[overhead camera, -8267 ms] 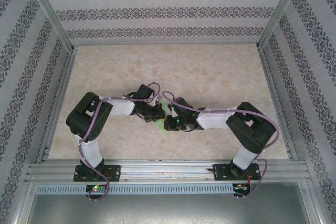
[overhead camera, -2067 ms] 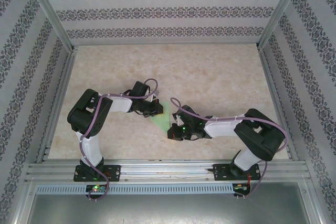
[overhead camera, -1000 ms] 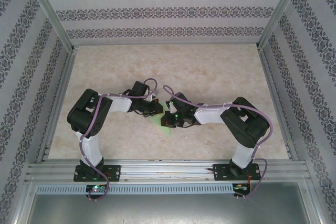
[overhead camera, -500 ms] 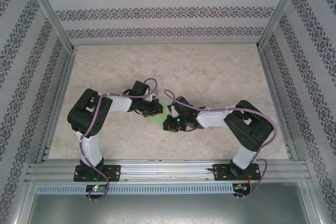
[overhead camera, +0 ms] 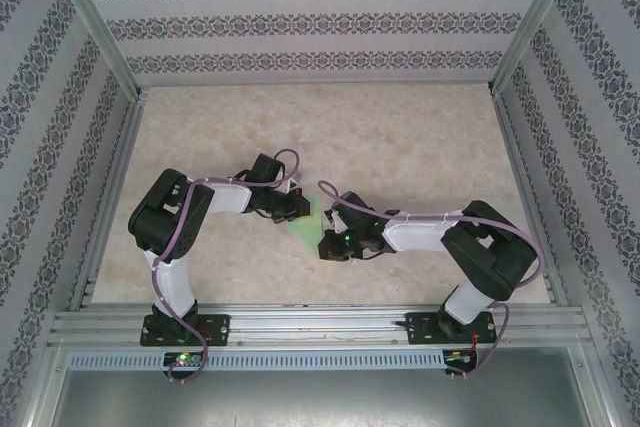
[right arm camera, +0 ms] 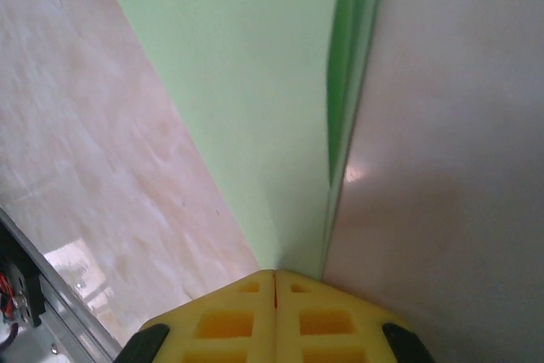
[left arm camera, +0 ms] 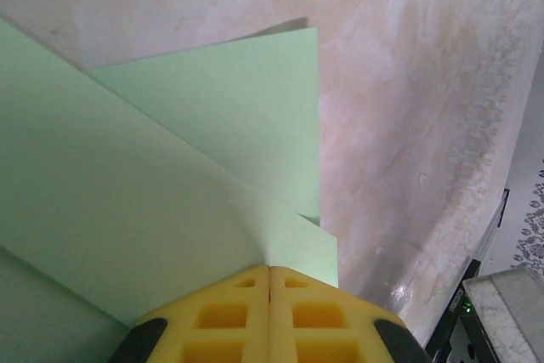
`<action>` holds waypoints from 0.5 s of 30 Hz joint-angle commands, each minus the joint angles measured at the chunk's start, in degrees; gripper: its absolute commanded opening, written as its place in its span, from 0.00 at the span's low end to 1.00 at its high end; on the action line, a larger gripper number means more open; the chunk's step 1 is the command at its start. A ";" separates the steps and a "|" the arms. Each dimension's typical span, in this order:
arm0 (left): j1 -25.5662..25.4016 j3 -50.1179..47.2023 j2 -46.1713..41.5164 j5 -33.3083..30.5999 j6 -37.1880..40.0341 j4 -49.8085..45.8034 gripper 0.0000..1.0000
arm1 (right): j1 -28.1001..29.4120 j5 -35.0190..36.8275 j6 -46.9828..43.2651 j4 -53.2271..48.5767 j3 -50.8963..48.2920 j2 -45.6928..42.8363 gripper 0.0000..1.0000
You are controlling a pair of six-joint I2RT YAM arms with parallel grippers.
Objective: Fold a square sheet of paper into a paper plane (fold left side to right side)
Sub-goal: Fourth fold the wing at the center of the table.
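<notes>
From above, the folded green paper (overhead camera: pixel 309 227) lies on the table (overhead camera: pixel 400 137) between the left gripper (overhead camera: pixel 298 210) and the right gripper (overhead camera: pixel 329 247). In the left wrist view, yellow fingers (left arm camera: pixel 229 320) press together, holding down its layered corner. In the right wrist view, that gripper's fingers (right arm camera: pixel 327 320) press on its narrow folded end
</notes>
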 commanded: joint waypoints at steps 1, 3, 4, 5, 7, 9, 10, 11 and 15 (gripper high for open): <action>1.37 -2.17 2.48 -5.01 -1.20 -2.14 0.00 | 1.00 -2.33 -0.77 -8.61 -3.02 -1.41 0.00; 1.29 -2.00 1.83 -4.25 -1.65 -1.37 0.01 | 0.70 -3.12 -1.11 -8.80 -3.30 -3.07 0.00; 1.29 -1.90 1.33 -3.79 -1.83 -1.09 0.03 | 0.29 -3.52 -1.41 -8.69 -3.30 -4.18 0.00; 1.20 -1.71 0.73 -3.38 -1.93 -0.87 0.05 | -0.15 -3.75 -1.75 -8.59 -3.22 -5.34 0.00; 1.16 -1.06 -1.11 -2.25 -2.12 -0.57 0.11 | -1.95 -4.18 -3.18 -8.06 -3.04 -8.36 0.05; 1.19 -0.39 -3.25 -1.37 -2.13 -0.32 0.15 | -4.58 -4.71 -4.44 -6.81 -3.04 -10.90 0.14; 1.19 0.09 -4.44 -0.92 -1.97 -0.25 0.18 | -6.29 -5.06 -5.60 -5.70 -2.91 -11.90 0.20; 1.19 0.49 -5.46 -0.63 -1.72 -0.24 0.20 | -7.63 -4.97 -6.38 -4.78 -2.78 -12.55 0.25; 1.76 1.69 -10.95 -2.32 0.29 -2.16 0.29 | -11.81 -4.78 -10.61 -2.11 0.31 -12.15 0.41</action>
